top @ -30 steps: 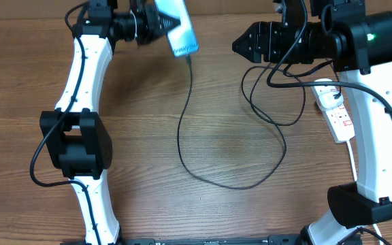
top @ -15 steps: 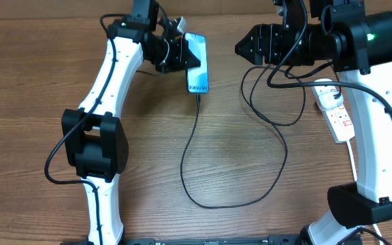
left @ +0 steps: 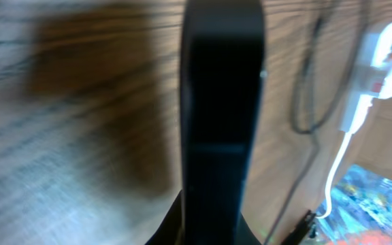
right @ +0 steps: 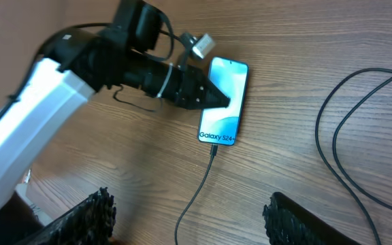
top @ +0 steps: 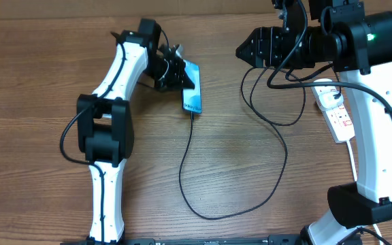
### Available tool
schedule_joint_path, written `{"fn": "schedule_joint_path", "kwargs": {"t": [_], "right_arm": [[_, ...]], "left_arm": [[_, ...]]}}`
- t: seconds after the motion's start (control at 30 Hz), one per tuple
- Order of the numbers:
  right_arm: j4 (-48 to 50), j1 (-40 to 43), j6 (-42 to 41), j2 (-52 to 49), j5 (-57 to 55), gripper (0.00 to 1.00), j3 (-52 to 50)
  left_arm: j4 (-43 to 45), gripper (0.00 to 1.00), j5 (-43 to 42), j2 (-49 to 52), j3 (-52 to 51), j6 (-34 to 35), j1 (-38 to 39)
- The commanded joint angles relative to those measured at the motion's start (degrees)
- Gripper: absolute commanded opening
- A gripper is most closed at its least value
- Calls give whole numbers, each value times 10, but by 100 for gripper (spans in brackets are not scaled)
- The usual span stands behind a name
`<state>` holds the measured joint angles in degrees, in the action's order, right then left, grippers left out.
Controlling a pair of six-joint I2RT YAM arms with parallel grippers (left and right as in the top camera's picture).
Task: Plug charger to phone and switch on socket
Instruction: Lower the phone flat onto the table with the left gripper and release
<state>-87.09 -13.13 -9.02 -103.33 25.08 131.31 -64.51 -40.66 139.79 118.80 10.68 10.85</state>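
My left gripper is shut on the left edge of the phone, which faces up low over the table with its blue-white "Galaxy S24+" screen lit. The phone also shows in the right wrist view and as a dark edge-on bar in the left wrist view. The charger, a thin black cable, has its tip in the phone's bottom end and loops across the table to the right. The socket lies at the right edge under my right arm. My right gripper is open and empty, raised above the table.
The cable's far loops lie between the phone and the socket. A white plug adapter sits in the socket, whose white cord runs off the table. The right arm's base stands at the front right.
My left arm has swung the phone from the far edge down and right toward the table's middle. The plugged-in cable has followed it. The right arm has stayed put.
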Motion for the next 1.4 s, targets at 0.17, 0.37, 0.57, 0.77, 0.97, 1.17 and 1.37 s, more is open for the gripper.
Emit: {"fn": "schedule_joint_path", "kwargs": {"t": [0.17,0.37,0.57,0.77,0.97,1.17,1.37], "right_arm": [[11,3,0,16,-11,72,11],[14,3,0,16,-11,72,11],[12,3,0,16,-11,77,11],[12,3,0,16,-11,78,11],[2,3,-4,16,-11,79,11],[-8,13,-49,16,-75,88,11],[-34,58,-71,15,-134,93,11]], "left_arm": [[4,4,43,-6,7,-17,2],[2,4,64,-6,4,-17,2],[3,12,81,-6,4,-17,2],[-4,25,118,-6,4,-17,2],[-13,42,162,-6,4,-17,2],[-19,40,218,-6,4,-17,0],[-30,68,233,-7,8,-20,-15]]}}
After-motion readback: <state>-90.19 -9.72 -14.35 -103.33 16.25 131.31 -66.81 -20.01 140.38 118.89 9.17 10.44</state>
